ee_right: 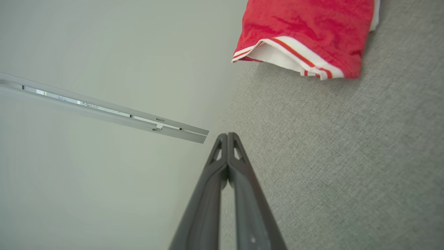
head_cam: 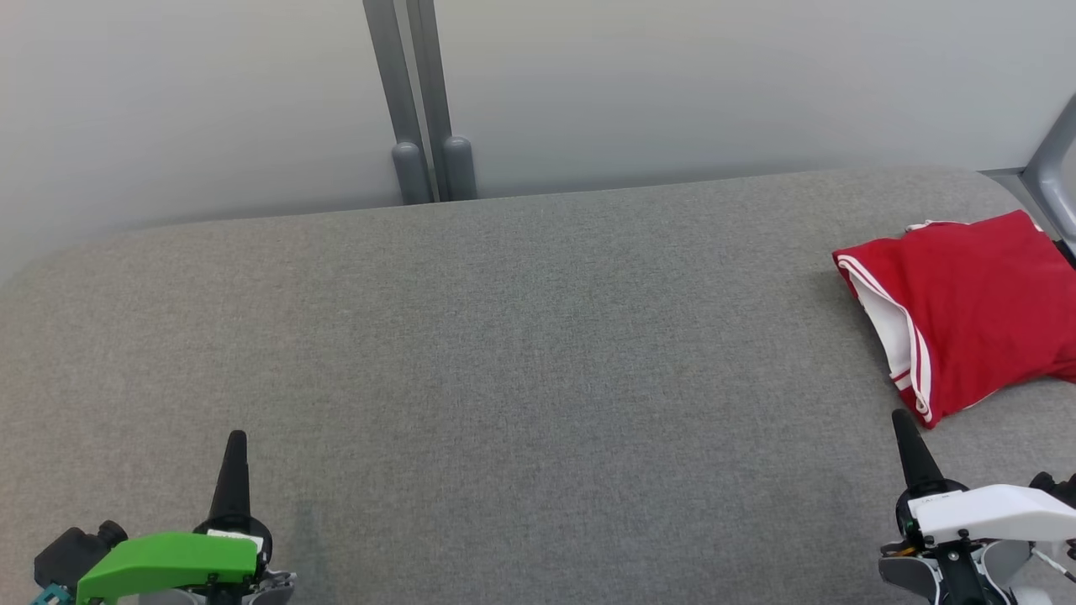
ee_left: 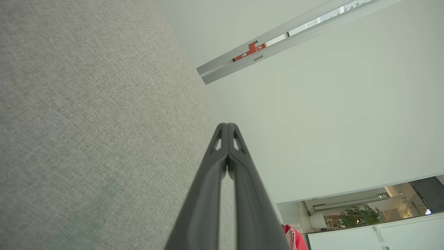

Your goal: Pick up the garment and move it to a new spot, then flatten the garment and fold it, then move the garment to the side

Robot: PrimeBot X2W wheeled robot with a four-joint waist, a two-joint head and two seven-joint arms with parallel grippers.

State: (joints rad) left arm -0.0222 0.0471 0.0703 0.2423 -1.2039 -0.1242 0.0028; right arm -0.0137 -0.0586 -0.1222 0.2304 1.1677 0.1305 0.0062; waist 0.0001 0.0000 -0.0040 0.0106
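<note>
The garment (head_cam: 979, 307) is red with white and red striped trim, folded into a compact rectangle at the far right of the grey surface (head_cam: 521, 353). It appears too in the right wrist view, garment (ee_right: 305, 31) at the top, and as a red sliver (ee_left: 295, 239) in the left wrist view. My right gripper (head_cam: 901, 418) is shut and empty, its tip just in front of the garment's near corner, apart from it. At the lower left my left gripper (head_cam: 237, 437) is shut and empty, far from the garment. Both pairs of fingertips (ee_left: 227, 125) (ee_right: 227, 135) are pressed together.
A pale wall rises behind the grey surface, with two grey posts (head_cam: 424, 160) at the back centre. A grey frame piece (head_cam: 1055, 168) stands at the right edge, beside the garment. The surface's far edge is rounded at the left.
</note>
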